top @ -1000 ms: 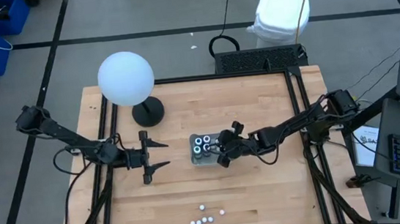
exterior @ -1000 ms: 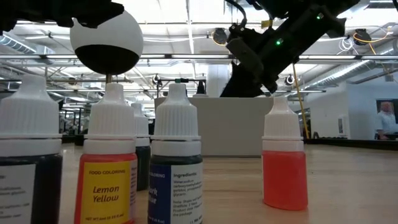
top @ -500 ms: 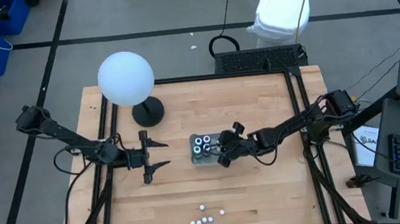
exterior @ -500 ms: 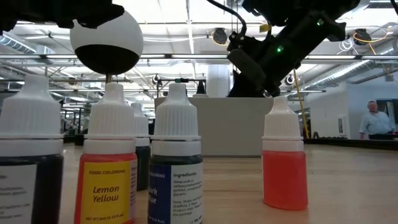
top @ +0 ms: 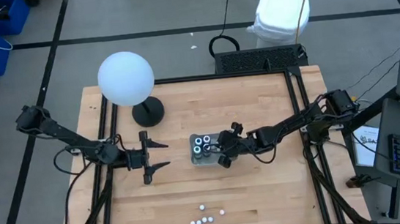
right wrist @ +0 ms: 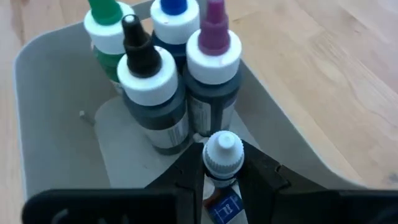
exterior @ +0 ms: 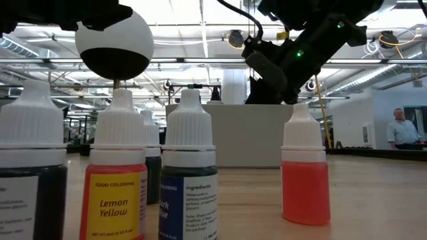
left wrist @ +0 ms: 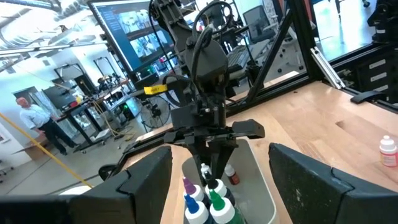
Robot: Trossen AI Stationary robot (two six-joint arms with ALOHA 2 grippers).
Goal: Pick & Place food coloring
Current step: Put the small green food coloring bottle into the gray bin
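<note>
A grey tray point(top: 196, 160) stands mid-table. Inside it stand several dark food coloring bottles point(right wrist: 152, 87) with white collars and green, black, blue and purple tips. My right gripper point(top: 221, 154) hangs over the tray's right part, slanting down, shut on a small white-capped bottle point(right wrist: 222, 155) with a blue label. My left gripper point(top: 161, 154) waits open, level, left of the tray and pointing at it. Several more small bottles point(top: 206, 216) stand on their bases near the table's front edge. They fill the low view's foreground, one of them labelled Lemon Yellow point(exterior: 120, 180). My right gripper pinches the small bottle between its two fingers point(right wrist: 186, 174), just below the white cap at the neck point(right wrist: 221, 175). The fingers slant down from the table's right. The bottle stands cap up inside the tray; whether its base rests on the tray floor is hidden.
A lamp with a white globe point(top: 126, 78) on a black round base point(top: 148, 112) stands at the far left of the table. Black frame rails point(top: 299, 110) run along the table's sides. Bare wood lies between the tray and the front bottles. A person point(exterior: 399, 130) stands far behind.
</note>
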